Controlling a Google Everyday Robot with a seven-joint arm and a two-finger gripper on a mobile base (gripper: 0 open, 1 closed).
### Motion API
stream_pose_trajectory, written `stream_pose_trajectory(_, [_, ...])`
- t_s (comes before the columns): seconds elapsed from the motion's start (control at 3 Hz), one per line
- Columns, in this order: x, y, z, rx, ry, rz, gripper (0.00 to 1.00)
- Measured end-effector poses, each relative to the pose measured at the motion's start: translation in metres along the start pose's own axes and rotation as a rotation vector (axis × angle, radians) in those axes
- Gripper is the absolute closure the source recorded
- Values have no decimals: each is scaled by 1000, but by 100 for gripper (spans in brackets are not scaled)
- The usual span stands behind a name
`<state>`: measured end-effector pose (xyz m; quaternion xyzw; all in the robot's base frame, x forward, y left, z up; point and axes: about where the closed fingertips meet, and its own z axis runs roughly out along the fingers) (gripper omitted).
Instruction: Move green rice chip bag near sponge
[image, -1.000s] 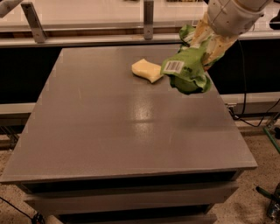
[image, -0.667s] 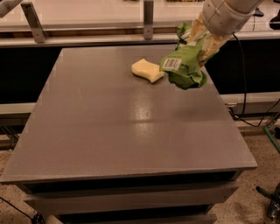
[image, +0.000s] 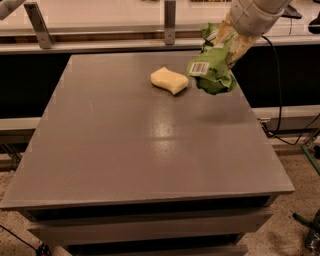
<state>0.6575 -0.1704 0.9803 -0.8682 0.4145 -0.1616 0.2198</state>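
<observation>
Slightly higher in the view than a second ago, the crinkly light-green foil snack bag with its white barcode label (image: 212, 72) has moved toward the table's far edge together with the tool (image: 231, 42), while the small pale-yellow sponge with wavy sides (image: 170, 80) lies where it lay before. The tool reaches down from the upper right corner on a pale, rounded arm, and its cream-coloured fingers (image: 241, 47) are opening around the upper part of the bag, one on each side, and the bag hangs crumpled beneath them with the barcode turned toward the left. The bag sits over the far right part of the flat grey table (image: 150, 150), just beside the sponge on its right, with a narrow strip of table showing between the two. Whether the bag's lower end touches the table cannot be told. The sponge rests flat on the table near the far edge, a little right of the middle. A black cable (image: 278, 80) hangs down beyond the table's right side.
</observation>
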Motion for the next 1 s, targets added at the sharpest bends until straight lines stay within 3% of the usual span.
stream_pose_trajectory(0.67, [-4,-4,5,11,-20,-21,13])
stream_pose_trajectory(1.0, [-5,-5,7,10,-22,-22,0])
